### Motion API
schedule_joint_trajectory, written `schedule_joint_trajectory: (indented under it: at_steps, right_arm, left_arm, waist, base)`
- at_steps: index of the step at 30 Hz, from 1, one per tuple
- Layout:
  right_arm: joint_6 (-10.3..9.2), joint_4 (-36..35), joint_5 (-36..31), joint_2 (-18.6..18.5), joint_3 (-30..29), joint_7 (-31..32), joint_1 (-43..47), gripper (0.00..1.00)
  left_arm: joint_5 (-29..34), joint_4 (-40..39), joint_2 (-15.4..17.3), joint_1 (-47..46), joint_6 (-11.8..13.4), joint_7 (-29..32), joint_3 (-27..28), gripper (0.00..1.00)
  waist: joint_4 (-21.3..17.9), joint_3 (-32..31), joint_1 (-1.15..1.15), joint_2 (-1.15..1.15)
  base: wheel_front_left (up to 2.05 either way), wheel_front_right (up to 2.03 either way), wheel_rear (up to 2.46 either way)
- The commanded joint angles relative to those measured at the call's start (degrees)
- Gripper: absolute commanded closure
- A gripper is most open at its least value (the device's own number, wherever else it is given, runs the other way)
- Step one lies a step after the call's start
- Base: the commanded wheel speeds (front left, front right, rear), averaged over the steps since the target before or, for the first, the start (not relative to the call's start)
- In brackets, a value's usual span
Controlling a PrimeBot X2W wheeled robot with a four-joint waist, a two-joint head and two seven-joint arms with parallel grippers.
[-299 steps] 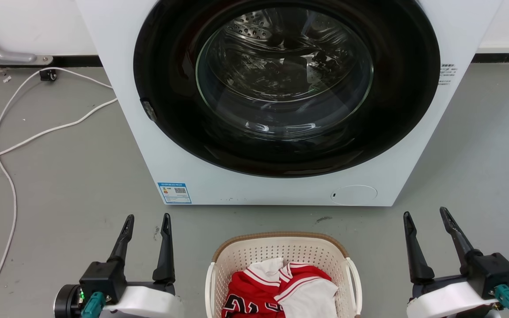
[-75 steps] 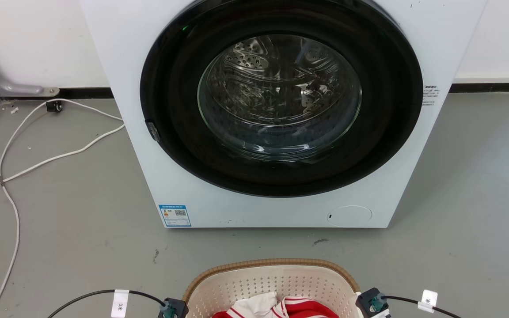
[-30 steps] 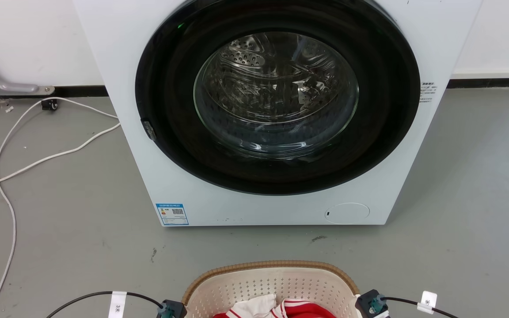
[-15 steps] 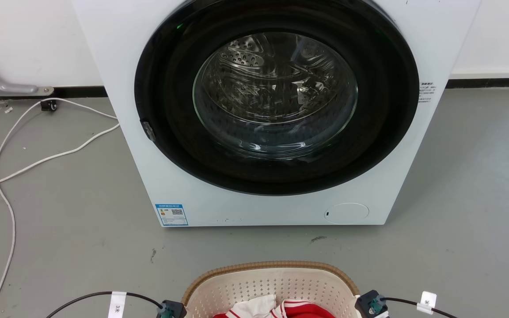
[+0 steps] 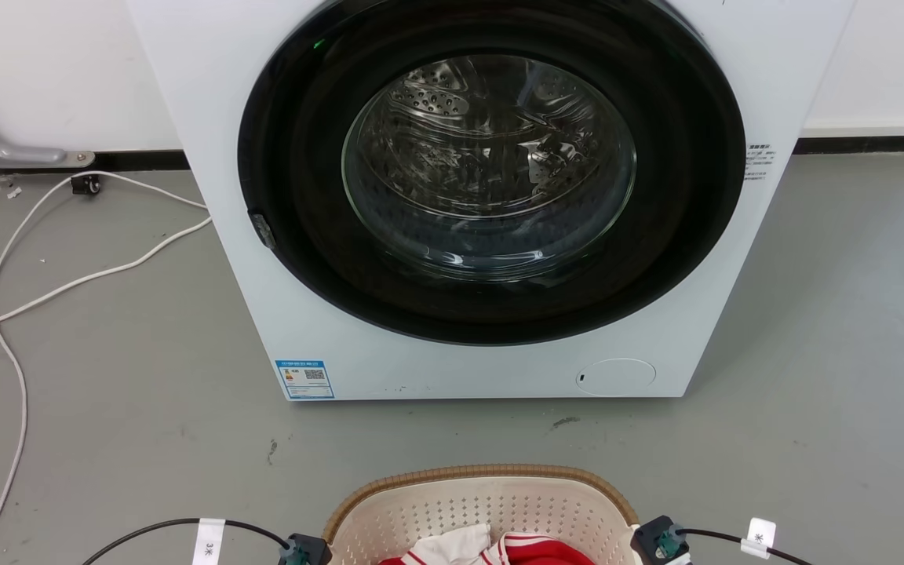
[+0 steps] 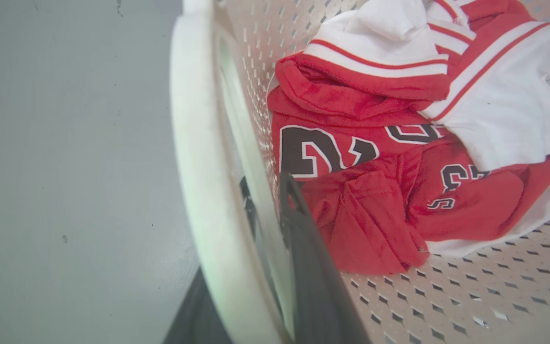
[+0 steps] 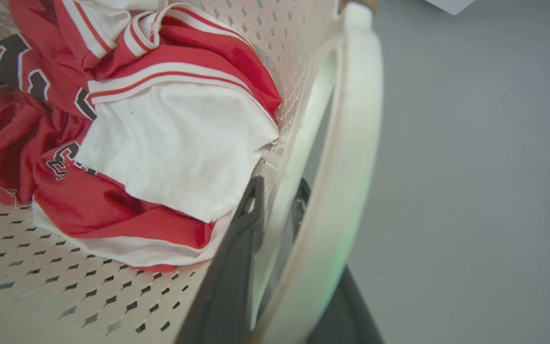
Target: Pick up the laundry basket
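The cream perforated plastic laundry basket (image 5: 483, 474) with a brown woven-look rim and white side handles is seen at the bottom edge of the head view. It is on the grey floor (image 5: 107, 377), in front of the white front-loading washing machine (image 5: 491, 169) and apart from it. Red and white jerseys (image 6: 375, 157) are heaped inside.

In the left wrist view the left gripper (image 6: 265, 184) is set on the basket's left side. One dark finger is placed inside against the perforated wall (image 6: 447, 296), the other in the slot between wall and white handle (image 6: 198, 167). The wall is pinched between them.

In the right wrist view the right gripper (image 7: 280, 186) is mirrored on the right side. One finger is inside beside the clothes (image 7: 170, 138), one is behind the wall under the handle (image 7: 351, 143), and the wall is clamped between the two. How tight either pinch is cannot be told.

Step judged: both grasps are made and the lift is due or just begun. Whether the base is off the floor cannot be told.

Next move: both arms are to be raised together at the same rate, so the basket is kept level. The thin wall is likely to flex, so the pinch must be kept firm and no inward or outward pull added. Enough clearance from the machine front should be kept.
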Motion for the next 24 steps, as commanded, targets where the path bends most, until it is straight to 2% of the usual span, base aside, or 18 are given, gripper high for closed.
schedule_joint_trajectory:
  at_steps: [1,24]
  right_arm:
    - [0.02,0.6,-0.7,-1.6,0.7,0.6,0.7,1.00]
    - [0.02,0.6,-0.2,-1.8,1.0,0.6,1.0,1.00]
  left_arm:
    - [0.1,-0.2,1.7,-1.1,0.4,-0.6,-0.2,1.00]
    - [-1.1,-0.2,1.8,-0.7,0.5,-0.8,-1.2,1.00]
  waist:
    - [0.1,0.0,0.00,0.00]
    - [0.0,0.1,0.00,0.00]
  base:
    - [0.00,0.00,0.00]
    - [0.00,0.00,0.00]
